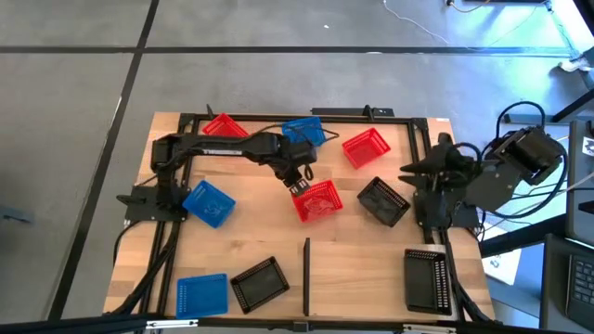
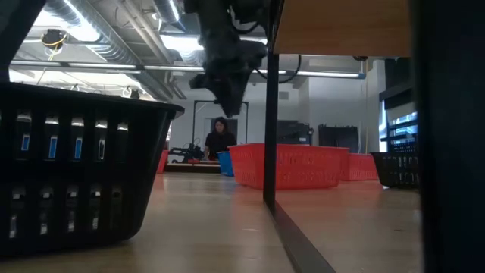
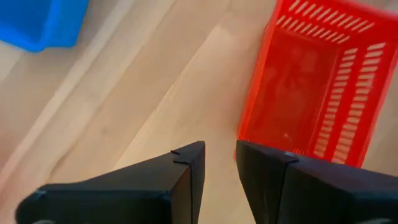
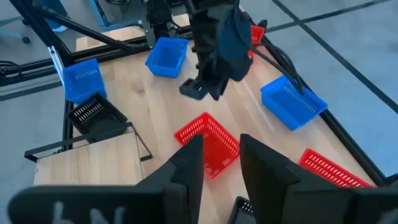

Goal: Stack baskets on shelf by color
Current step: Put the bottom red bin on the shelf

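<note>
The left gripper (image 1: 299, 181) hangs over the middle of the tabletop (image 1: 251, 237), just beside the far-left corner of a red basket (image 1: 318, 201) that lies open-side up and skewed to the table's edges. In the left wrist view its fingers (image 3: 186, 163) stand a little apart with nothing between them, above bare wood right next to that basket's end wall (image 3: 297, 151). The right gripper (image 4: 221, 163) waits well off at the right edge of the tabletop, its fingers likewise slightly apart and empty. The remaining baskets are scattered singly: two more red ones (image 1: 366, 148) (image 1: 223, 126) and a blue one (image 1: 302, 131) toward the far edge, a blue basket (image 1: 209, 203) at left, another blue (image 1: 201, 295) and a black (image 1: 259, 283) at the near left, a black one (image 1: 383, 201) right of centre and a black one (image 1: 429, 279) at the near right. The shelf (image 1: 357, 269) appears to be the paler panel right of the thin black bar (image 1: 306, 263), though the overhead picture makes that hard to confirm, and a black basket sits on its right end. This looks like the approach to the first pick, nothing yet sorted. The next move calls for sliding over so one finger drops inside the wall and one outside, then closing on the rim before carrying it to the shelf.
</note>
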Available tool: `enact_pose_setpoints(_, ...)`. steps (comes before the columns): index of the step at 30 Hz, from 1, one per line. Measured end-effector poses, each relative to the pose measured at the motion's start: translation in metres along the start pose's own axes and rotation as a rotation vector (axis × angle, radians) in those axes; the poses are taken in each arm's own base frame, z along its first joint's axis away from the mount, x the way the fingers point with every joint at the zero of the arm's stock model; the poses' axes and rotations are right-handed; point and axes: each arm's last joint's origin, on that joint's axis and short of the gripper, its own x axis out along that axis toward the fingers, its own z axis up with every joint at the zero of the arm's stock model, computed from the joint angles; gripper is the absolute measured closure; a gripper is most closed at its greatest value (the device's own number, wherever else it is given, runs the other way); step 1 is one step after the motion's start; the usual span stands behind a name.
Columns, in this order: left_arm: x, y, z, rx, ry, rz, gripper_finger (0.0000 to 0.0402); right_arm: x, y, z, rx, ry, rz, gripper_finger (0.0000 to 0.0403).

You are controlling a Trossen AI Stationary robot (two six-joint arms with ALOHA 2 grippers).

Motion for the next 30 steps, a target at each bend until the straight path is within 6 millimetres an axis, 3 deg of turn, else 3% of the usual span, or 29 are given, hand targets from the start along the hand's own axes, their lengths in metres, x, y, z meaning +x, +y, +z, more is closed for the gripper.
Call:
enact_pose_setpoints(10, 0.031, -0.009, 0.000, -0.002, 0.014, 0.002, 0.0319, -0.001, -0.002, 0.000, -0.038, 0.001, 0.007, 0.0302)
enact_pose_setpoints(19, 0.034, -0.024, -0.002, 0.023, -0.028, -0.033, 0.0319, -0.001, -0.001, -0.001, -0.036, 0.017, 0.025, 0.0302)
enact_pose_setpoints(30, 0.036, -0.022, -0.001, 0.029, -0.036, -0.004, 0.0319, -0.001, -0.001, -0.001, -0.036, 0.021, 0.030, 0.0302)
